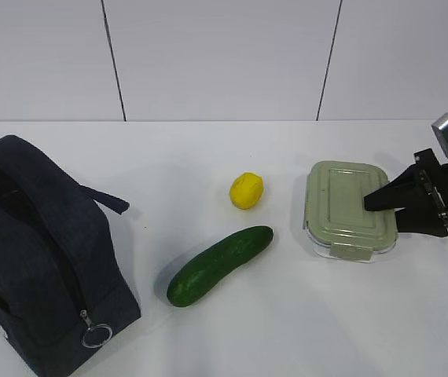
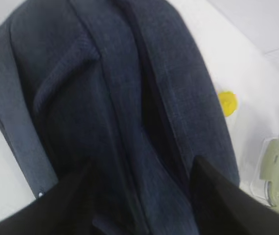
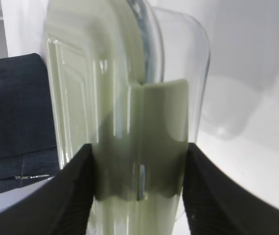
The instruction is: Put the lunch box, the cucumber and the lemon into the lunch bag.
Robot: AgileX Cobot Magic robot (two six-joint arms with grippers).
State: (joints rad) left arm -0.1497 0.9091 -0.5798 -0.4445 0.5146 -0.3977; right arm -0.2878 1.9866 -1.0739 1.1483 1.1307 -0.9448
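A white table [image 1: 302, 330] below a pale panelled wall [image 1: 224, 55] with two dark, possibly recessed, seams.

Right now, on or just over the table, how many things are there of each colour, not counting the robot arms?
Dark navy: 1, the lunch bag
Dark green: 1, the cucumber
Yellow: 1, the lemon
Pale sage green: 1, the lunch box
Total: 4

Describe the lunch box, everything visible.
The lunch box is a rounded-rectangle clear container with a pale sage-green lid and snap clips. It is held flat, lid up and closed, just over the white table at right, apart from the lemon and cucumber. The right hand straddles its right end, one finger on each side, gripping it.
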